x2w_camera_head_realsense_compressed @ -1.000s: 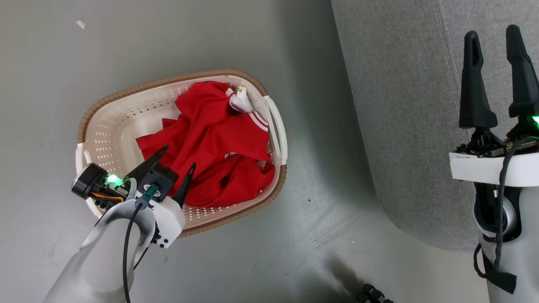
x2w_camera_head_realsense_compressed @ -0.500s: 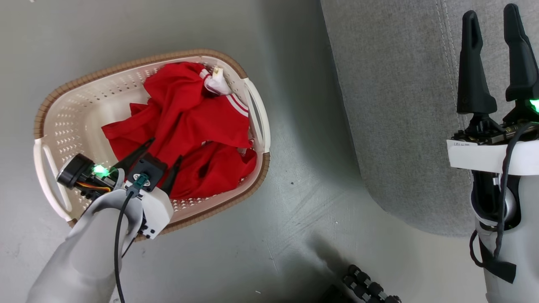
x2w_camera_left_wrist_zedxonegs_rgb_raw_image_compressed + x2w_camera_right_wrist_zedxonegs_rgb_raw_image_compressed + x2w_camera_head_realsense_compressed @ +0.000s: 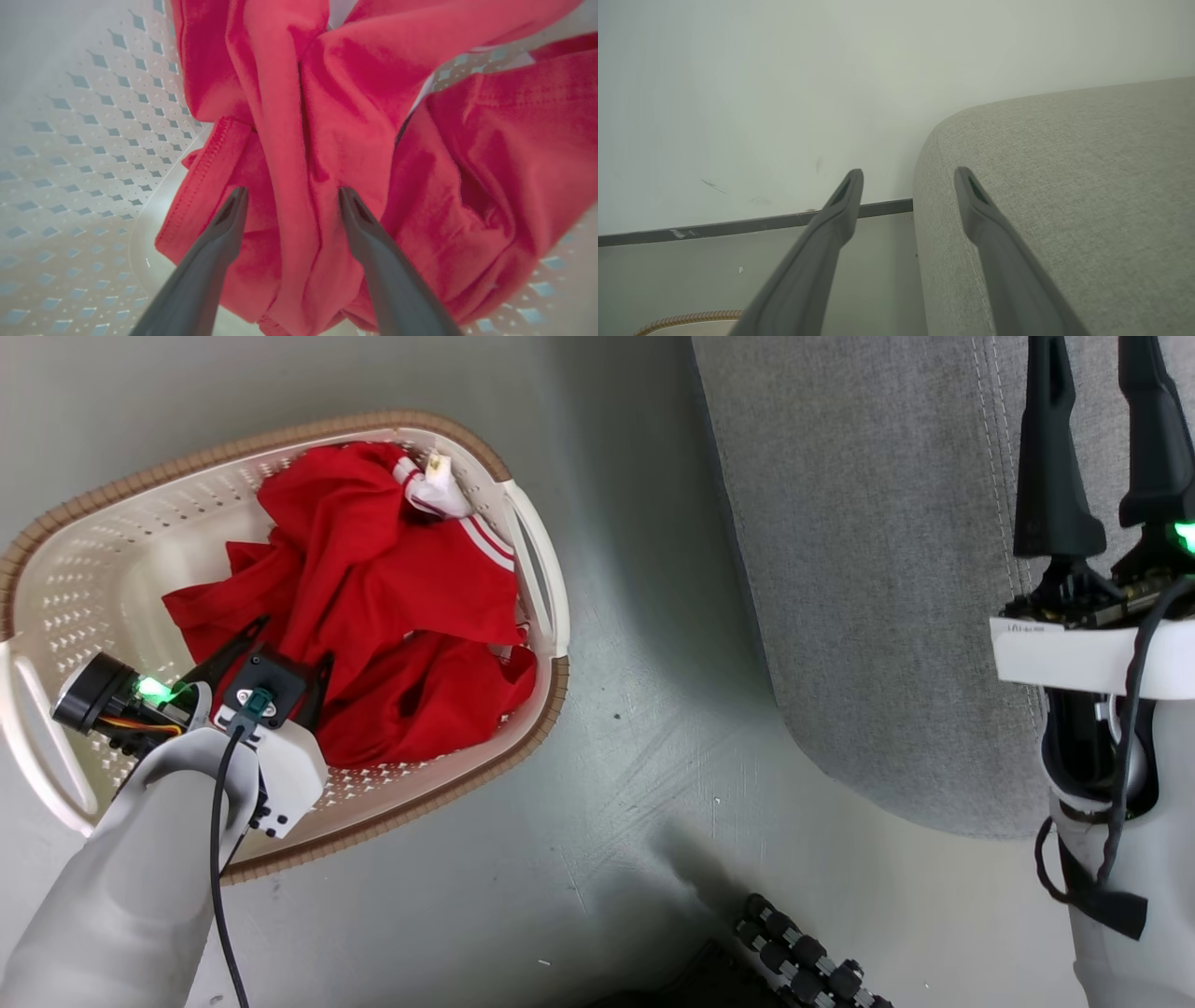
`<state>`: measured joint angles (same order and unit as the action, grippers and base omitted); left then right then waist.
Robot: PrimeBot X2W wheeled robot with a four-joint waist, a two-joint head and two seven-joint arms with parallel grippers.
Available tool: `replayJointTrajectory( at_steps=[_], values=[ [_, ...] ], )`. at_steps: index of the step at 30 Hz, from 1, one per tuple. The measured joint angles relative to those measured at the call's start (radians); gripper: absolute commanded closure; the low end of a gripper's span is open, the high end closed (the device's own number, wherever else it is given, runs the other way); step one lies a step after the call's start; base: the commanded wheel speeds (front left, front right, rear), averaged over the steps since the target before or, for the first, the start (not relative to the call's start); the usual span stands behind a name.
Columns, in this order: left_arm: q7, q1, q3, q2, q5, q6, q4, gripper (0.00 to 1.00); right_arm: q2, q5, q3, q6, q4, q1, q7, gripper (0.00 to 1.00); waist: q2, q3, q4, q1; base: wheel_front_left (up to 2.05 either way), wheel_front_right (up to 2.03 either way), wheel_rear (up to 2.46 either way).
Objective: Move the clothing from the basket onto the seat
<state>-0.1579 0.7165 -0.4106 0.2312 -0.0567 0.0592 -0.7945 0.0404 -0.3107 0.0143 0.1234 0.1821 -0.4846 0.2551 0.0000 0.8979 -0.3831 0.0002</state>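
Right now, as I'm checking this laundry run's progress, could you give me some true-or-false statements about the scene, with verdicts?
The red clothing lies in the basket. True.
The left gripper is shut on the clothing. False: it stands open, astride a fold.
The right gripper holds a garment. False: it is open, holding nothing, near the sofa.
The basket stands on the floor beside the sofa. True.

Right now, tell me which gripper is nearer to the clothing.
Left. The left gripper is down in the basket, jaws open on either side of a red fold of the clothing. The right gripper hangs open above the seat, well clear of the clothing.
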Motion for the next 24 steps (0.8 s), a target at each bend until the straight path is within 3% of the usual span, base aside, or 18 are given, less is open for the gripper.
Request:
replayJointTrajectory(
  at_steps=[8, 9, 10, 11, 12, 13, 24],
  values=[
    [0.008, 0.022, 0.002, 0.006, -0.001, -0.004, -0.032, 0.0, 0.0, -0.016, -0.011, 0.0, -0.003, -0.037, 0.0, 0.0, 0.0, 0.031, -0.022, 0.0, 0.0, 0.0, 0.0],
    [0.008, 0.027, 0.002, 0.007, -0.003, -0.004, -0.035, 0.24, 0.0, -0.017, -0.013, 0.0, -0.003, -0.037, 0.0, 0.0, 0.0, 0.033, -0.024, 0.0, 0.0, 0.0, 0.0],
    [0.008, 0.033, 0.002, 0.008, -0.005, -0.004, -0.037, 0.54, 0.0, -0.02, -0.014, 0.0, -0.004, -0.037, 0.0, 0.0, 0.0, 0.035, -0.026, 0.0, 0.0, 0.0, 0.0],
    [0.008, 0.037, 0.002, 0.008, -0.006, -0.004, -0.039, 0.7, 0.0, -0.02, -0.013, 0.0, -0.006, -0.038, 0.0, 0.0, 0.0, 0.036, -0.028, 0.0, 0.0, 0.0, 0.0],
    [0.008, 0.038, 0.001, 0.006, -0.006, -0.004, -0.042, 0.95, 0.0, -0.02, -0.012, 0.0, -0.008, -0.038, 0.0, 0.0, 0.0, 0.036, -0.029, 0.0, 0.0, 0.0, 0.0],
    [0.008, 0.038, 0.001, 0.004, -0.006, -0.004, -0.044, 1.0, 0.0, -0.02, -0.012, 0.0, -0.01, -0.038, 0.0, 0.0, 0.0, 0.036, -0.029, 0.0, 0.0, 0.0, 0.0],
    [-0.029, 0.055, -0.019, -0.01, -0.005, 0.008, -0.035, 1.0, 0.0, -0.022, -0.007, 0.0, -0.031, -0.062, 0.0, 0.0, 0.0, 0.02, -0.022, -0.0001, 0.0, 0.0, 0.0]
  ],
)
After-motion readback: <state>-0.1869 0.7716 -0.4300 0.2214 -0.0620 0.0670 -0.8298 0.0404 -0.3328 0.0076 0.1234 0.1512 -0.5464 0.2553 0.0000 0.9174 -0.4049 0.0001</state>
